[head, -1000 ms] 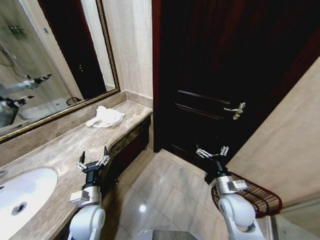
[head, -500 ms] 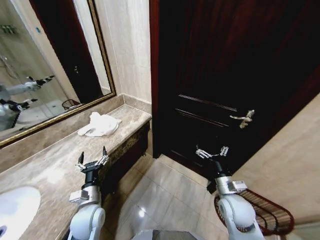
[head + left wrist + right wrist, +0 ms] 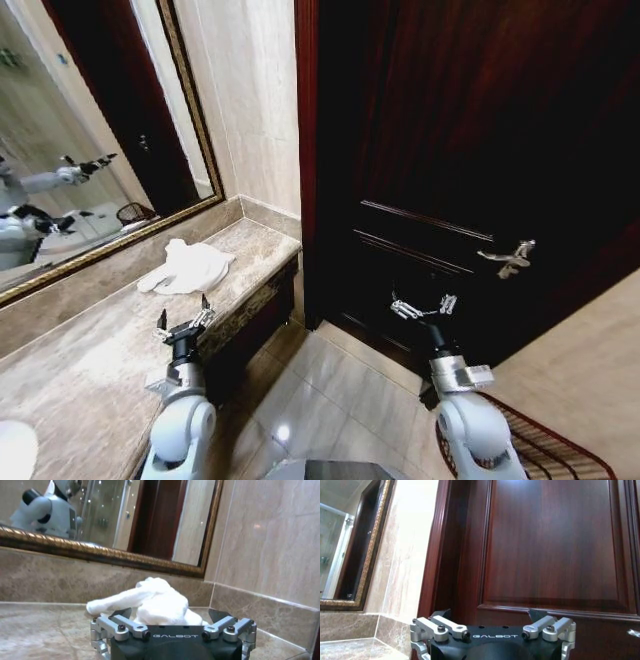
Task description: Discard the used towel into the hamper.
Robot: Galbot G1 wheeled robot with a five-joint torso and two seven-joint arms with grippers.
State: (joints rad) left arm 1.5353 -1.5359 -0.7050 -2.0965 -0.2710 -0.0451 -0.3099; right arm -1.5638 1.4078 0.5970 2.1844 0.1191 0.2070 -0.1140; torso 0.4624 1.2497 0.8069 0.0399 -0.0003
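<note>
The used towel is a crumpled white heap on the marble counter, close to the wall end. My left gripper is open above the counter edge, a short way in front of the towel and not touching it. In the left wrist view the towel lies just beyond the open left gripper. My right gripper is open and empty, held up in front of the dark door; the right wrist view shows the right gripper the same way. Part of the reddish-brown wire hamper stands on the floor at my lower right.
A dark wooden door with a metal lever handle stands straight ahead. A gold-framed mirror runs along the wall behind the counter. The sink's rim shows at the far left. Glossy tiled floor lies between counter and hamper.
The whole head picture has shifted, so the camera moved: sink slid off left, hamper toward the lower right corner, towel sits lower and closer. Both grippers hold the same open pose.
</note>
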